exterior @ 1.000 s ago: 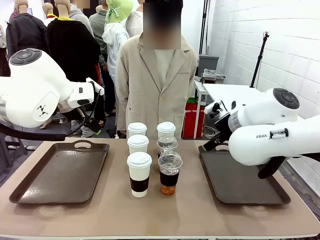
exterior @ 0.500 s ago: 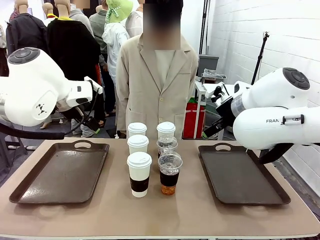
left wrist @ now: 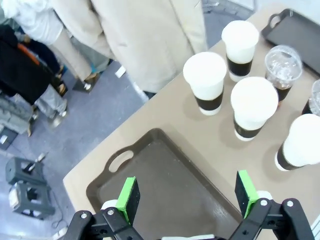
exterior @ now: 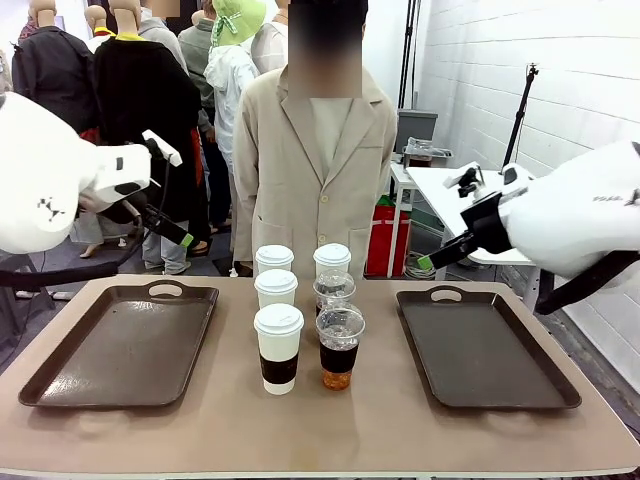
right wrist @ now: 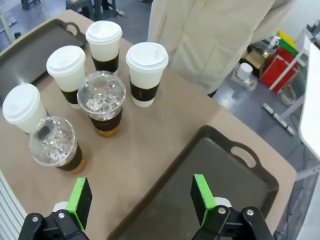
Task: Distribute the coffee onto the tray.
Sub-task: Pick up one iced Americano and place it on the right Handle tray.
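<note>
The left jaws are hanging wide apart, holding nothing, right over the left tray [left wrist: 170,180]. The right jaws are gaping empty too, above the right tray [right wrist: 225,170]. The six coffee cups [exterior: 278,340] are standing together on the tabletop [exterior: 380,420], out past both jaws, between the trays.

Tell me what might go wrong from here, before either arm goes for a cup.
1. The white lidded paper cups with brown sleeves and clear dome-lidded plastic cups stand packed together; the open right claw or left claw could tip a neighbour.
2. The clear cups hold amber liquid; a hard squeeze might pop a lid.
3. The person in the beige coat stands close behind the far cups; a reach there may brush them.
</note>
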